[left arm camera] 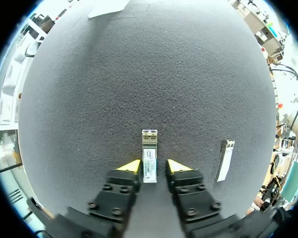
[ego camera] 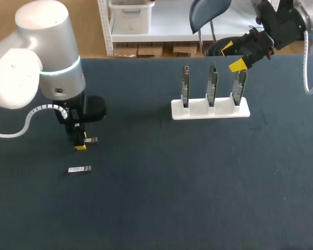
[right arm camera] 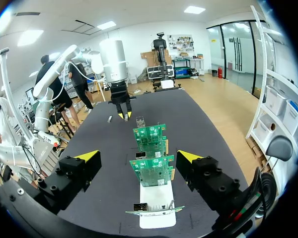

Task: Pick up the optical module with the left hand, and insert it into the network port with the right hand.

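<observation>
Left wrist view: left claw (left arm camera: 153, 167) open, fingers straddling module (left arm camera: 149, 156) flat on table (left arm camera: 149, 74), gap on one side. Second module (left arm camera: 224, 159) lies nearby. Right claw (right arm camera: 139, 156) wide open above card rack (right arm camera: 156, 201).

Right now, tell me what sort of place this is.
Probably a robotics lab bench for network-hardware work: a dark table, a white rack holding three upright green circuit cards, an optical module between the left gripper's open fingers, and a second module beside it.
</observation>
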Robot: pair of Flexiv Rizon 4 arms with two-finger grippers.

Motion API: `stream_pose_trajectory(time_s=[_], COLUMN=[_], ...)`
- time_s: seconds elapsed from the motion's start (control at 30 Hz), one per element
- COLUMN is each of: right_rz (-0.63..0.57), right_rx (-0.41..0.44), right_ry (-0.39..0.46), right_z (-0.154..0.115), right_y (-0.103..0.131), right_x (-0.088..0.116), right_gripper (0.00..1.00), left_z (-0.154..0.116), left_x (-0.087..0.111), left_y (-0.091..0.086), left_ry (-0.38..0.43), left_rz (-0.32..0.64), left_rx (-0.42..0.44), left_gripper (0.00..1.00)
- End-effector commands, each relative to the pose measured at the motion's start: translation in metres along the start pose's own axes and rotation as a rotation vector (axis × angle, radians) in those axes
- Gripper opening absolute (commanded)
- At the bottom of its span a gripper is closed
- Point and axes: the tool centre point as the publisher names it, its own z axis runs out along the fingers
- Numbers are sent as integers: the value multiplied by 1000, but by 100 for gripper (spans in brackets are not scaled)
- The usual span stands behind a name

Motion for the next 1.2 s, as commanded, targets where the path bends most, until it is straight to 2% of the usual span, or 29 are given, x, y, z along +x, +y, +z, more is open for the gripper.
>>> stream_pose_trajectory(time_s=[0.03,0.23,0.33,0.5,0.63,0.7,0.87,1.03,1.2], right_rz=[0,0,0,0,0,0,0,0,0], right_rx=[2,2,2,2,2,2,2,2,2], right_ry=[0,0,0,0,0,0,0,0,0], right_z=[0,0,0,0,0,0,0,0,0], right_y=[1,1,1,1,1,1,1,1,1], right_x=[0,0,0,0,0,0,0,0,0], right_gripper=[100,100,100,100,100,100,100,100,100], left_z=[3,2,-3,-27,-62,-83,-136,-189,-227], left_x=[-1,-3,-7,-18,-29,-38,-70,-121,-179], left_y=[2,3,8,33,63,78,113,141,153], left_ry=[6,16,-32,-254,-477,-573,-827,-1075,-1228], left_rz=[2,10,-34,-219,-357,-384,-384,-327,-228], left_rx=[5,4,2,-24,-61,-91,-146,-176,-178], left_gripper=[0,0,0,0,0,0,0,0,0])
